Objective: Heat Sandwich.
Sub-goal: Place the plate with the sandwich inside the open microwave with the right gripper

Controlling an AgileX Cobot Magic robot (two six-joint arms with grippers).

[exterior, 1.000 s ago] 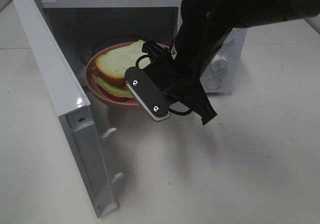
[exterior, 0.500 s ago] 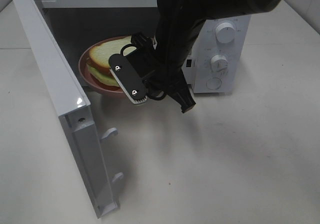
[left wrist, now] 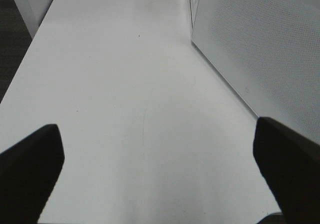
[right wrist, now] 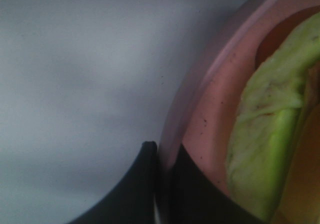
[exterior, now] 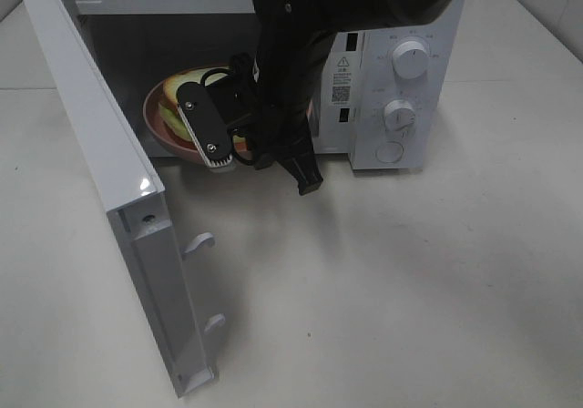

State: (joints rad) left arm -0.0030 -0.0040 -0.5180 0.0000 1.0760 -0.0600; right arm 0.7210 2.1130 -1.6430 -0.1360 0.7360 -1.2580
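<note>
Sandwich (exterior: 170, 109) on pink plate (exterior: 160, 140) inside open microwave (exterior: 392, 80), half behind right claw (right wrist: 164, 150) tight on plate rim; left claw (left wrist: 157, 130) spread.

We are seeing the sandwich (exterior: 171, 109) lying on the plate (exterior: 162, 137), plate sitting inside the microwave (exterior: 364, 89), its door (exterior: 100, 171) standing open at left, knobs (exterior: 399, 112) sitting at right.

light: bright, even | shadows: soft — blur: sandwich (right wrist: 260, 149) close-up, right wrist
</note>
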